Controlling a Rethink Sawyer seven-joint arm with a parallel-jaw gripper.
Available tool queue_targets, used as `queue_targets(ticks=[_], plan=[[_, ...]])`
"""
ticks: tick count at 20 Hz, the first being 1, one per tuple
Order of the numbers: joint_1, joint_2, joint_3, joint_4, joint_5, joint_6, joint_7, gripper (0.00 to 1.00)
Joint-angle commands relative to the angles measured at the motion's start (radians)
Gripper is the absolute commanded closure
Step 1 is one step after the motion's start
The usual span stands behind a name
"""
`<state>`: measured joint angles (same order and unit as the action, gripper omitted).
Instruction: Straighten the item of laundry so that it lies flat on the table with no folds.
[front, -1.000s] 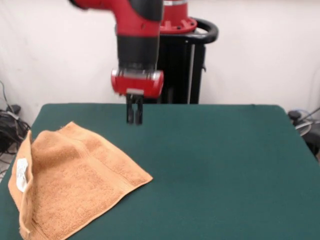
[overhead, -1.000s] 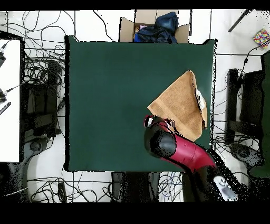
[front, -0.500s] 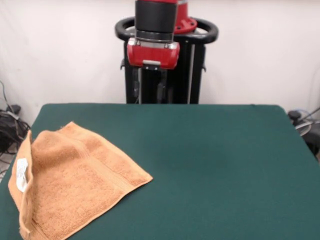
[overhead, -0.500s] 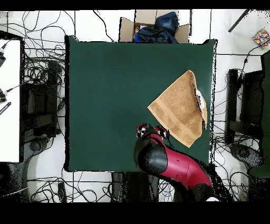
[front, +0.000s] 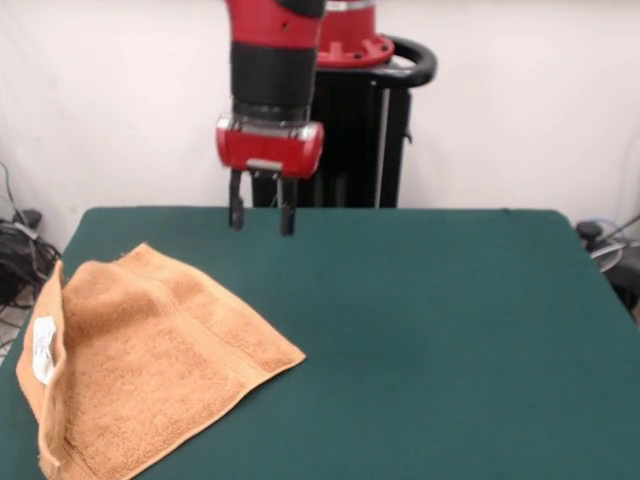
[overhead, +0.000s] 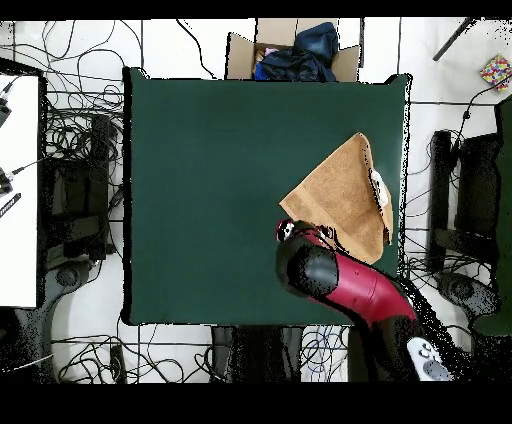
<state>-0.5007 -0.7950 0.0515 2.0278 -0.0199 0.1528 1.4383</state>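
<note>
An orange-tan towel (front: 150, 360) lies at the left front of the green table (front: 450, 340), folded over on itself into a rough triangle, with its left edge turned up and a white label (front: 43, 350) showing. In the overhead view the towel (overhead: 340, 195) sits near the table's right edge. My gripper (front: 260, 215) hangs open above the table, behind the towel's far corner and apart from it, with nothing between its fingers. From above, the red arm (overhead: 340, 285) covers the towel's lower corner and hides the gripper.
A cardboard box (overhead: 290, 55) with dark clothes stands beyond the table's top edge in the overhead view. Cables lie on the floor all round the table. A white table (overhead: 18, 190) stands at the left.
The arm has swung left and come down from its raised spot half a second ago. The gripper was shut one second ago and now stands open. The towel has not moved.
</note>
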Motion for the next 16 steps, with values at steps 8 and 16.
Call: queue_targets(ticks=[8,16], plan=[[0.006,0.276,0.058,-0.34,0.046,0.164,0.127,0.0],[0.017,0.286,0.082,-0.303,0.053,0.123,0.171,0.0]])
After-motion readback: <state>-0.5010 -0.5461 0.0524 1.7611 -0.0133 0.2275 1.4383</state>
